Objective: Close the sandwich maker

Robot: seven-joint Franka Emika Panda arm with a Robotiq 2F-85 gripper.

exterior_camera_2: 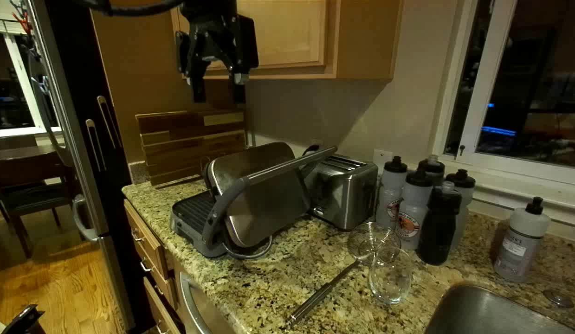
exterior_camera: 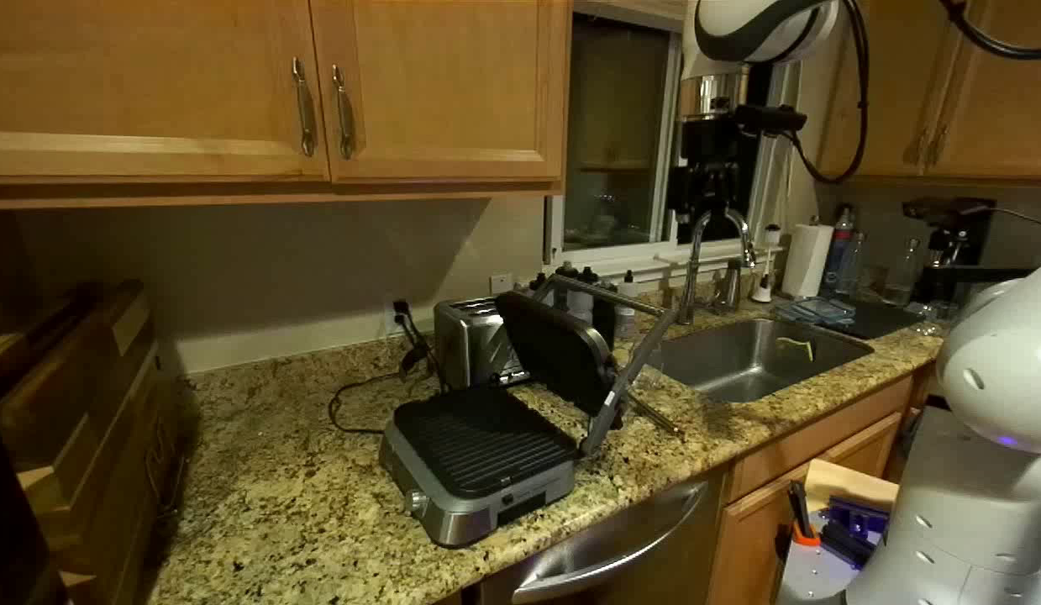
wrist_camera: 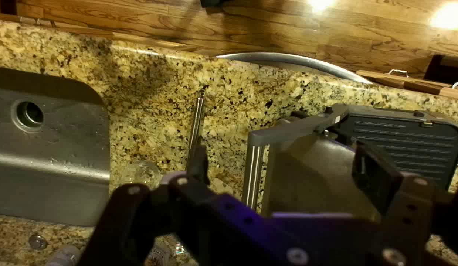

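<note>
Two black fingers (wrist_camera: 376,177) stand wide apart on the Robotiq gripper (exterior_camera_2: 219,88), raised well above the granite countertop (exterior_camera: 268,496). Seen between them in the wrist view, farther down, is the metal bar handle (wrist_camera: 253,177) of the sandwich maker (exterior_camera: 520,424), which sits open below the fingers, its lid (exterior_camera_2: 268,204) tilted up from the black ribbed lower plate (wrist_camera: 402,147). Just beside the lid, lower than the fingers, stands a stainless-steel toaster (exterior_camera_2: 345,197); whether they touch I cannot tell. Near the toaster, also below the fingers' height, are squeeze bottles (exterior_camera_2: 412,213) and clear drinking glasses (exterior_camera_2: 390,280). Partly covered by the fingertip nearer the sink (wrist_camera: 66,129) in the wrist view, a slim metal rod (exterior_camera_2: 322,294) lies on the granite countertop. Well past the opposite finger, striped wooden boards (exterior_camera_2: 194,153) stand upright.
</note>
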